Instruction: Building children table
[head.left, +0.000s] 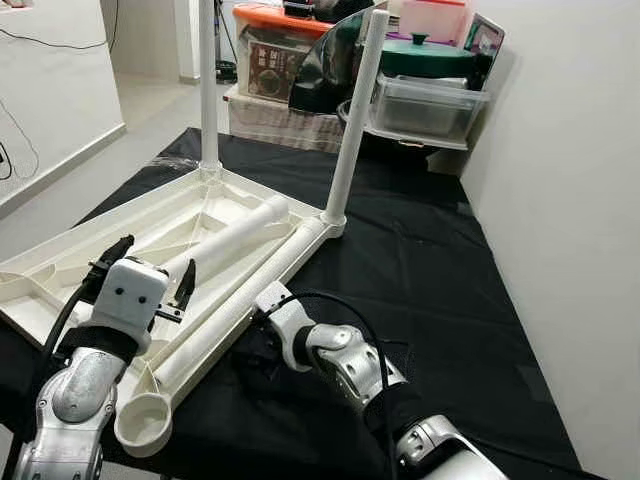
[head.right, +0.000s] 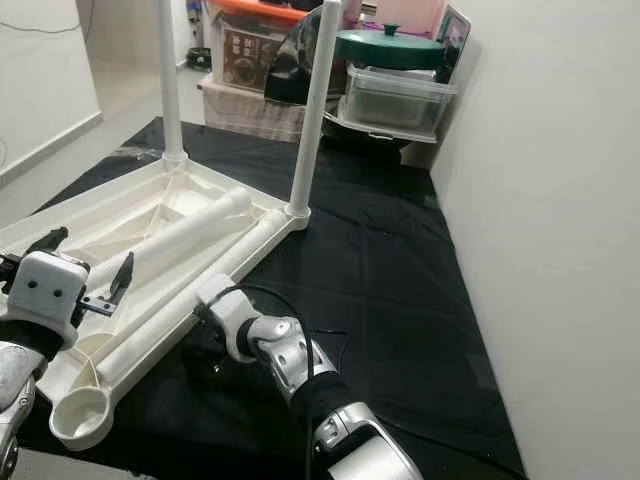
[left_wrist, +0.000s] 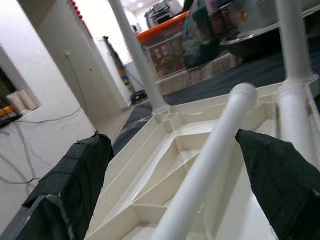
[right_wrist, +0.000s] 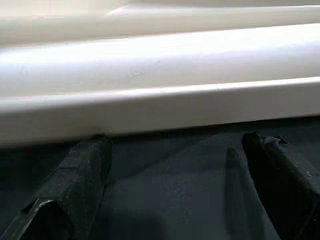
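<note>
Plastic is what I'm reading here: the white table top (head.left: 120, 225), lying upside down on the black cloth (head.left: 430, 270) in the left half of the frame, looks light, stiff and slick. Two legs (head.left: 356, 120) are standing upright in its far corners, and a loose leg (head.left: 230, 240) is lying across its ribbed underside, with another lying along the near edge. I'm judging the loose leg best taken mid-length, where it won't tip; smooth and round, it may roll or slip.

I'm hovering the left end effector (head.left: 140, 277) over that leg, fingers (left_wrist: 280, 175) spread wide on either side. The right end effector (right_wrist: 175, 190) is sitting low on the cloth, just beside the table's long edge, fingers apart and empty.

Storage boxes (head.left: 275, 45) and a green lid (head.left: 425, 50) are crowding the top of the frame, behind the upright legs.
</note>
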